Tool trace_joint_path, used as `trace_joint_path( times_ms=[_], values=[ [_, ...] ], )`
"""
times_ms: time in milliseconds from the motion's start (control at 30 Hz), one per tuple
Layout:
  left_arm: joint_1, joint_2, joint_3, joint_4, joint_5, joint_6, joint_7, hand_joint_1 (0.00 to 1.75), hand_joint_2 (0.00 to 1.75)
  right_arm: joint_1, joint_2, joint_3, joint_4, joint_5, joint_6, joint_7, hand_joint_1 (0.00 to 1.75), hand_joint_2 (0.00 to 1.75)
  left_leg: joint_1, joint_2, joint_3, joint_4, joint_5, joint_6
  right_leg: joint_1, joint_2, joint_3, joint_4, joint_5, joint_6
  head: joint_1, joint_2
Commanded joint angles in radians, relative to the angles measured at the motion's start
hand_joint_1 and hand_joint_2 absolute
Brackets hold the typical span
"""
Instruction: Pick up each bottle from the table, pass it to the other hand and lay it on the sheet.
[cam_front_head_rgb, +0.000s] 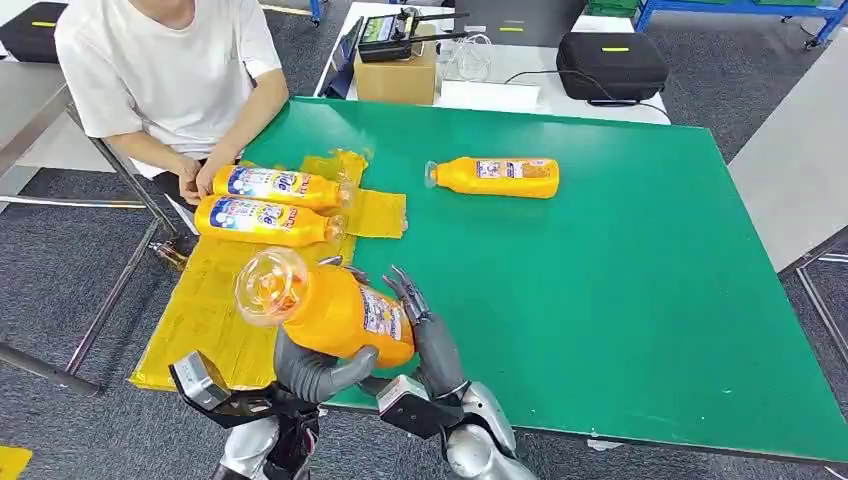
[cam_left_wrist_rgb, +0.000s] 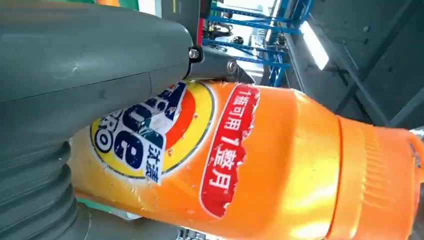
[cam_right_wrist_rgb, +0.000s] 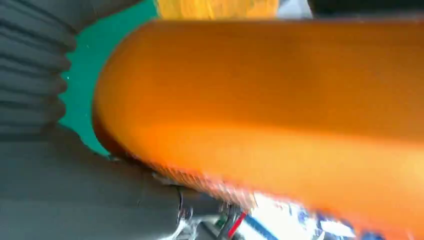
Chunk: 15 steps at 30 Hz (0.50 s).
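An orange bottle (cam_front_head_rgb: 335, 310) with a clear cap is held up over the near edge of the green table (cam_front_head_rgb: 620, 280). My left hand (cam_front_head_rgb: 318, 370) grips it from underneath, its thumb (cam_left_wrist_rgb: 75, 75) lying across the label of the bottle (cam_left_wrist_rgb: 280, 160). My right hand (cam_front_head_rgb: 430, 335) stands beside the bottle's base with its fingers spread; in the right wrist view the bottle (cam_right_wrist_rgb: 280, 100) lies blurred just past that hand (cam_right_wrist_rgb: 60, 190). Two more orange bottles (cam_front_head_rgb: 275, 185) (cam_front_head_rgb: 265, 218) lie on the yellow sheet (cam_front_head_rgb: 200, 310) at the table's left. Another bottle (cam_front_head_rgb: 497, 177) lies on the green top farther back.
A person (cam_front_head_rgb: 170, 70) sits at the far left corner, hands (cam_front_head_rgb: 200, 180) touching the farther bottle on the sheet. Behind the table stand a cardboard box (cam_front_head_rgb: 397, 72) and a black case (cam_front_head_rgb: 610, 62). A grey table (cam_front_head_rgb: 800, 170) adjoins on the right.
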<state>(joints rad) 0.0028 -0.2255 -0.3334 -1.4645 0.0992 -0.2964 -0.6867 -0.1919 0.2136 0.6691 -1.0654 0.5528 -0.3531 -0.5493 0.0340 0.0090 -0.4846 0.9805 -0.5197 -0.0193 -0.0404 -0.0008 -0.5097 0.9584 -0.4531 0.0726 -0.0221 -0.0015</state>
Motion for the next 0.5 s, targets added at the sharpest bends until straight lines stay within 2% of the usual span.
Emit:
trace_joint_path(
  times_ms=[33,67,267,300,333,367,500],
  values=[
    [-0.018,0.031,-0.014,0.067,-0.030,0.016,0.011,1.75,1.75,0.000,-0.003,-0.054,-0.080,-0.047,-0.037,-0.003,0.00,1.75,0.000,-0.001,0.002,-0.002,0.000,0.002,0.001,-0.001,0.002,-0.001,0.000,-0.004,0.000,0.000],
    [-0.015,0.031,-0.014,0.066,-0.030,0.016,0.012,1.75,1.75,-0.003,-0.007,-0.057,-0.084,-0.048,-0.036,-0.002,0.00,0.00,0.000,-0.002,0.003,-0.003,0.001,0.003,0.001,-0.001,0.003,-0.003,0.000,-0.005,0.000,0.000],
    [-0.009,0.033,0.000,0.064,0.041,-0.044,0.049,1.75,1.75,0.012,-0.011,-0.070,-0.134,-0.039,-0.075,-0.029,0.00,0.00,0.000,0.000,0.003,-0.003,0.000,0.003,0.001,0.000,0.003,-0.002,0.000,-0.005,0.001,0.000],
    [-0.012,0.033,0.002,0.063,0.024,-0.027,0.053,1.75,1.75,0.015,-0.010,-0.069,-0.138,-0.024,-0.096,-0.030,0.00,0.00,0.000,0.000,0.004,-0.004,0.000,0.004,0.001,0.001,0.004,-0.003,0.000,-0.006,0.000,0.000],
    [-0.020,0.044,-0.004,0.059,-0.091,0.087,0.026,1.75,1.75,0.015,-0.013,-0.065,-0.139,-0.009,-0.118,-0.023,0.00,0.00,0.000,0.000,0.002,-0.002,0.000,0.002,0.000,0.000,0.002,-0.001,0.000,-0.003,0.000,0.000],
    [-0.025,0.047,-0.003,0.063,-0.145,0.140,0.020,1.75,1.75,0.017,-0.013,-0.068,-0.141,-0.012,-0.123,-0.020,0.00,0.00,0.000,0.000,0.003,-0.003,0.000,0.003,0.001,0.000,0.003,-0.002,0.000,-0.005,0.000,0.000],
    [-0.029,0.050,0.001,0.067,-0.143,0.139,0.020,1.75,1.75,0.018,-0.016,-0.069,-0.141,-0.013,-0.122,-0.019,0.00,0.00,0.000,0.000,0.002,-0.002,0.000,0.002,0.000,0.001,0.002,-0.002,0.000,-0.004,0.000,0.000]
  ],
)
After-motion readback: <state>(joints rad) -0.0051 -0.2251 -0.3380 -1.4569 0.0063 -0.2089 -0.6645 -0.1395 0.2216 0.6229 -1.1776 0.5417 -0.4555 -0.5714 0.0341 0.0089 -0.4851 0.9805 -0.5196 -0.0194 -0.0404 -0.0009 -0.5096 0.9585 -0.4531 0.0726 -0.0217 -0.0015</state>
